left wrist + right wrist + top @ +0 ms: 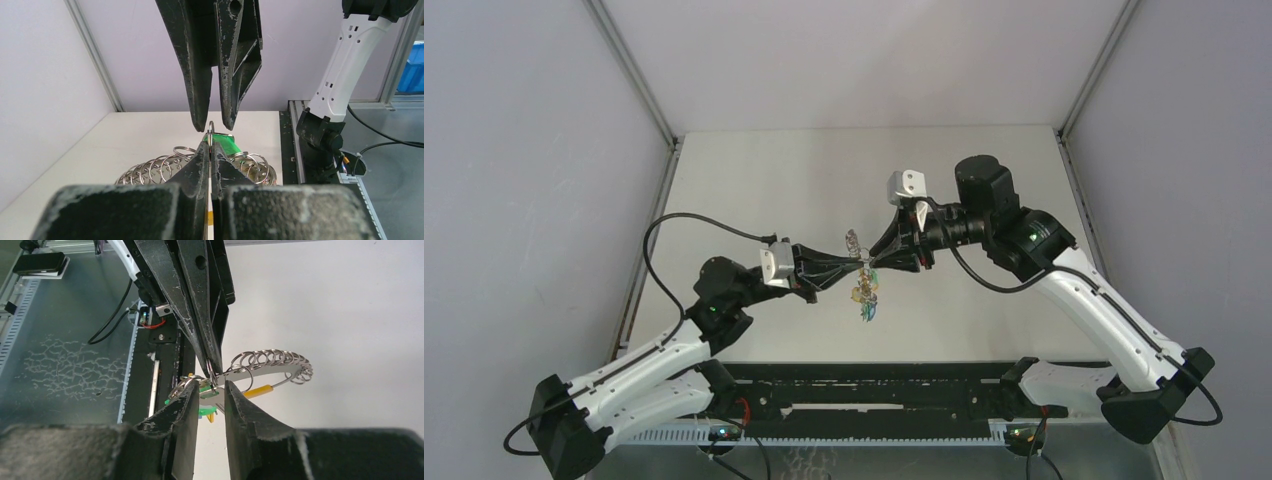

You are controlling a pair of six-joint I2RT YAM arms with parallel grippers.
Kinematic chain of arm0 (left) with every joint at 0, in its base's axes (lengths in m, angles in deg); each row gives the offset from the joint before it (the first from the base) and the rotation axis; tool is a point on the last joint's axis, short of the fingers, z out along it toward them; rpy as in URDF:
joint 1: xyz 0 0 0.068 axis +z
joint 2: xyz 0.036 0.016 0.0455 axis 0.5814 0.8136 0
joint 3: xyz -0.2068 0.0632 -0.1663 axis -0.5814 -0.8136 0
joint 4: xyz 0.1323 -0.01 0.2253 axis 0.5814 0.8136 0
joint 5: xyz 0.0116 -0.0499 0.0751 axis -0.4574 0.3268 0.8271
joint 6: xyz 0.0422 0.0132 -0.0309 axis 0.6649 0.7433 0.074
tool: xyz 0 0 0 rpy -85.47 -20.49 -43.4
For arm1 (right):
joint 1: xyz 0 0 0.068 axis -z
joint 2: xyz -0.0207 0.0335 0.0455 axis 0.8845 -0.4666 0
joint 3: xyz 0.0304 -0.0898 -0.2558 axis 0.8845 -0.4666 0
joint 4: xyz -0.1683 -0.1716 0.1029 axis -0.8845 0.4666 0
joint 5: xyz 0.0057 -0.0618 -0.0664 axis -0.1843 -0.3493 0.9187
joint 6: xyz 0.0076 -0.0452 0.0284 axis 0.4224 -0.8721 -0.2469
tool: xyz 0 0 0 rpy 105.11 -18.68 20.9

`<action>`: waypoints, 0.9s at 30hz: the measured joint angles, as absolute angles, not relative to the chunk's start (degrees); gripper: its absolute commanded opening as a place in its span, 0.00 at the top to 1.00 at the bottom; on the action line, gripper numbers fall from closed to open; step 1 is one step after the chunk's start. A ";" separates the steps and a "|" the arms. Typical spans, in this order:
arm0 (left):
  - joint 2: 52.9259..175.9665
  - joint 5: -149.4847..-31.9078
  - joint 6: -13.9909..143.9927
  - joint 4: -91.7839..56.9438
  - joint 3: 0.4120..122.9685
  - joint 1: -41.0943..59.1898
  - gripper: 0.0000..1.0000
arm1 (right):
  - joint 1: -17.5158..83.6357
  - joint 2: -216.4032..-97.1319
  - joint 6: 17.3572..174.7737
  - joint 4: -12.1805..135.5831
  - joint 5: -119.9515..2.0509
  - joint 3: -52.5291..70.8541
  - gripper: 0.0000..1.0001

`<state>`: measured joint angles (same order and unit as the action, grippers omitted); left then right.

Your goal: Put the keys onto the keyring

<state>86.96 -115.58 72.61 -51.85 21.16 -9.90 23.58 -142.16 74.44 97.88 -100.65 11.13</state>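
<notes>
Silvery keyring: hung mid-air between both grippers.
Left gripper: clamped on one ring.
Right gripper: slightly parted, straddling that ring; contact unclear to me.
Green key: half hidden behind fingertips.

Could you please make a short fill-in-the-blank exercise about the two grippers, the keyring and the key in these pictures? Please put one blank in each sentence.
1. The left gripper is ___ on a thin ring of the keyring.
2. The right gripper faces it, its jaws not shut but slightly ___.
3. The key beside the fingertips has a ___ plastic head.
4. The keyring is held up ___ the table.

Missing words: shut; open; green; above.
</notes>
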 measured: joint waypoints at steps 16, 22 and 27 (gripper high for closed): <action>86.48 -115.34 72.48 -52.59 21.01 -9.90 1.00 | 23.90 -142.80 75.30 96.92 -101.96 11.11 1.00; 85.26 -113.90 72.09 -54.32 19.30 -9.90 1.00 | 24.10 -142.80 75.36 97.16 -102.07 11.13 1.00; 85.26 -113.48 71.48 -55.46 19.26 -9.90 1.00 | 24.41 -143.63 75.56 98.82 -102.03 11.85 1.00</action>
